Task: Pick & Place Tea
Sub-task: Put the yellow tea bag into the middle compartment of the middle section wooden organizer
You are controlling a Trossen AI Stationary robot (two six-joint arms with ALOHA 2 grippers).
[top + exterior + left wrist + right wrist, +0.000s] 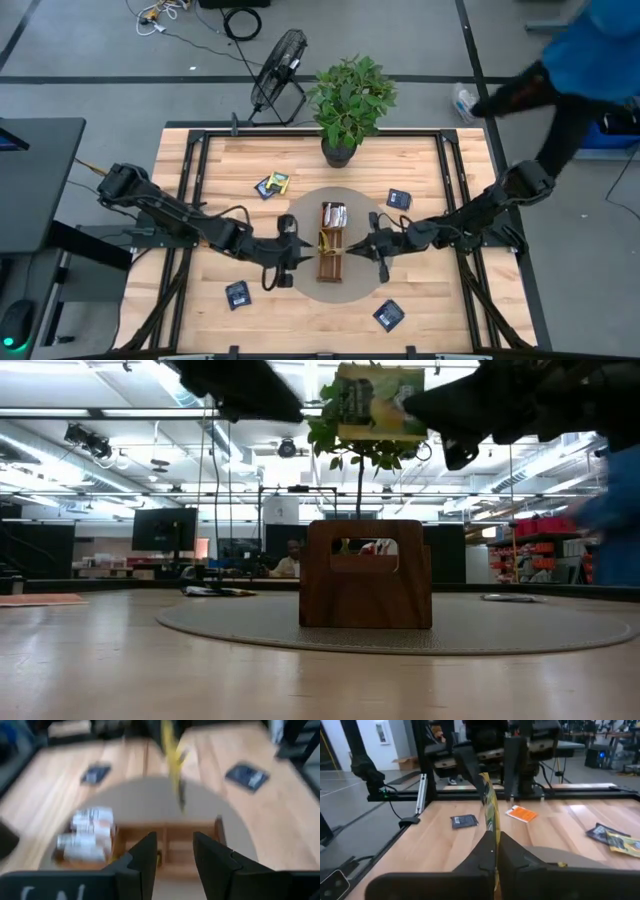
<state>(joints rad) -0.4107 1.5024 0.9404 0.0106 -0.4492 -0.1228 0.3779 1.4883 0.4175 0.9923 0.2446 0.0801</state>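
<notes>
Above the wooden tray (333, 243), the right end effector (495, 851) pinches a yellow tea sachet (490, 810) upright between closed fingers. Just across the tray, the left end effector (172, 854) hovers with fingers apart, empty. Navy sachets (238, 294) lie scattered on the worktop (420, 300).

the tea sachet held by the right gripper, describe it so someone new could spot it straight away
Start at the round grey mat in the middle of the wooden table, where the long wooden tray lies. Above that tray the right gripper pinches a green-yellow sachet by its side edge. It is the only sachet in the air and on edge; the others lie flat on the table or are packed in the tray.
</notes>
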